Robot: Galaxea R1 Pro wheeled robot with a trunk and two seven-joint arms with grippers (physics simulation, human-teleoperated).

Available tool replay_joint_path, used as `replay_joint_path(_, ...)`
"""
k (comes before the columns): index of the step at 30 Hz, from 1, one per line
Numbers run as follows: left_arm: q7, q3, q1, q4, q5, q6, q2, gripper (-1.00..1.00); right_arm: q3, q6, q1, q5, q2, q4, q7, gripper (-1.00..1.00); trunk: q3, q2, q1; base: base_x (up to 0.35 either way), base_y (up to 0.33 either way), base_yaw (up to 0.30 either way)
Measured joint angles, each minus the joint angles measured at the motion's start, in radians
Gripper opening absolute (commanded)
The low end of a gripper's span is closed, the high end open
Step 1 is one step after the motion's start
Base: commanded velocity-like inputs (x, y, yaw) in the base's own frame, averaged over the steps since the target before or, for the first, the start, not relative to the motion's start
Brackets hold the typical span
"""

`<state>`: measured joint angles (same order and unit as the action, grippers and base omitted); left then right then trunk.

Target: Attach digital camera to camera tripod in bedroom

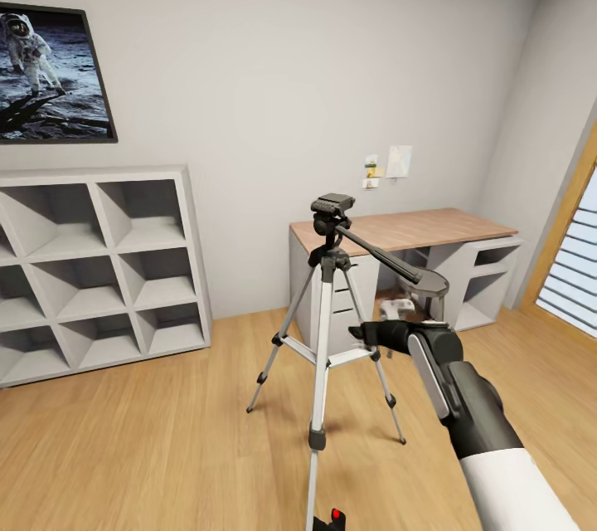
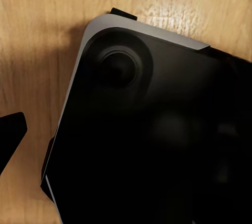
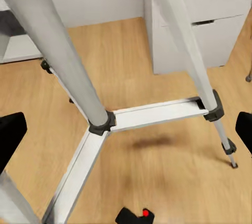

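Observation:
The camera tripod stands on the wood floor mid-room, its dark head bare and its black pan handle sloping towards the desk. The digital camera, small and black with a red dot, lies on the floor by the foot of the tripod's near leg; the right wrist view has it below the spreader bars. My right gripper is open and empty, level with the spreader, close to the legs. In the left wrist view one dark fingertip shows over the floor, set wide.
A wood-topped white desk stands behind the tripod, a grey stool under it. A white cube shelf lines the left wall and a window is at right. A big black grey-rimmed body is under the left wrist.

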<state>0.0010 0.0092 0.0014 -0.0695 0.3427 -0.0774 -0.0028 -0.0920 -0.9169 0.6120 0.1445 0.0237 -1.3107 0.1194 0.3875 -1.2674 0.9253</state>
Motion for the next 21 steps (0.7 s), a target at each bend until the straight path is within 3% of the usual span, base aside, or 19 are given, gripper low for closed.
replay_joint_path(5,0.0,0.001,0.0,0.0,0.002,-0.003,0.001,1.0,-0.004,-0.004,0.062,0.035,-0.001,-0.008,0.031,1.0,0.0,0.0,0.0,0.0,0.0,0.0)
replay_joint_path(18,0.0,0.001,0.0,0.0,0.003,-0.004,0.001,1.0,-0.01,0.008,0.069,0.037,-0.002,-0.027,0.042,1.0,0.0,0.0,0.0,0.0,0.0,0.0)
replay_joint_path(21,0.0,0.001,0.0,0.0,0.002,-0.004,0.001,1.0,-0.013,0.008,0.069,0.034,-0.028,-0.021,0.04,1.0,0.0,0.0,0.0,0.0,0.0,0.0)
